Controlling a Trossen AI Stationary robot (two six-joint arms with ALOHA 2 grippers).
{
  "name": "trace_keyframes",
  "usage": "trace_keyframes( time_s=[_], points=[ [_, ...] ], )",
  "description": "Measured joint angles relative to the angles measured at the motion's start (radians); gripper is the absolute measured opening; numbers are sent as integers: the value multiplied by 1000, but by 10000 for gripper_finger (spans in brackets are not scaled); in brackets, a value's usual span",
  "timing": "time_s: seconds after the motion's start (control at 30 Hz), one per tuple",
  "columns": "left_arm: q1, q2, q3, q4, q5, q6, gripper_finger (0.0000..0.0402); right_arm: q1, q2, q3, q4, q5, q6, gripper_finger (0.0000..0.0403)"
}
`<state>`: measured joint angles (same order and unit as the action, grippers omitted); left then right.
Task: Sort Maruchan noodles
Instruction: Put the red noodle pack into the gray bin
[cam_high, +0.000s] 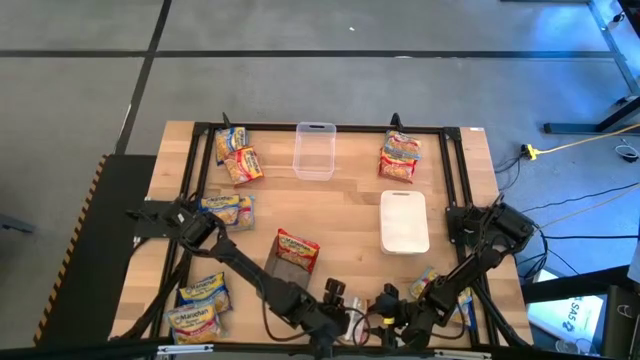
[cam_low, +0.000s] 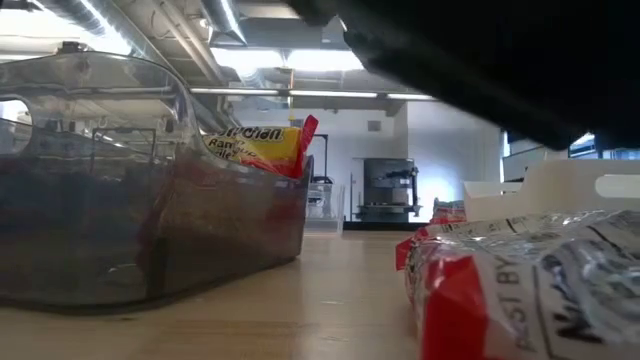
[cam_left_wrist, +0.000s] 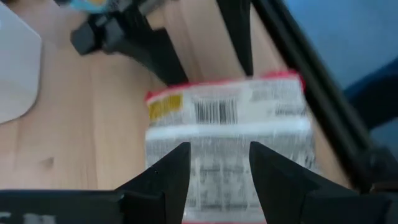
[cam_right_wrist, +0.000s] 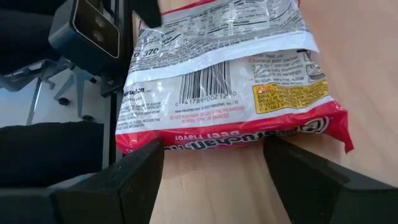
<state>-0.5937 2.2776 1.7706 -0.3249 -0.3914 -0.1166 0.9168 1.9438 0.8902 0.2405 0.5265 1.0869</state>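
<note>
maruchan noodles (cam_high: 295, 249) scattered across the tabletop (cam_high: 350, 205), both arms at the near edge.
left tool (cam_left_wrist: 219, 163) and right tool (cam_right_wrist: 214, 163), fingers apart, each hover over a red-edged packet (cam_right_wrist: 224, 81); farther off, clear container (cam_high: 313, 151), white container (cam_high: 404, 222).

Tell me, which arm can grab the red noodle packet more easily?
Probably left. The left gripper, open, sits over the red-edged packet, a finger on either side of its middle. The right gripper, open too, only reaches the packet's edge.
</note>
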Motion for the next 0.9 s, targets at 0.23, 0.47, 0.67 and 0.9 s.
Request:
trace_keyframes(
  time_s=[0.23,0.47,0.67,0.9],
  points=[
    [4,-1,13,19,-51,-97,158,-1,2,0,-9,67,-17,276],
    [7,-1,44,16,-45,-221,158,-1,2,0,-7,93,-46,276],
    [6,0,159,-105,-45,-266,158,-1,-5,-1,-16,94,-71,276],
    [-1,-1,257,-317,-43,-355,158,0,-72,-1,-132,79,-70,276]
  ],
)
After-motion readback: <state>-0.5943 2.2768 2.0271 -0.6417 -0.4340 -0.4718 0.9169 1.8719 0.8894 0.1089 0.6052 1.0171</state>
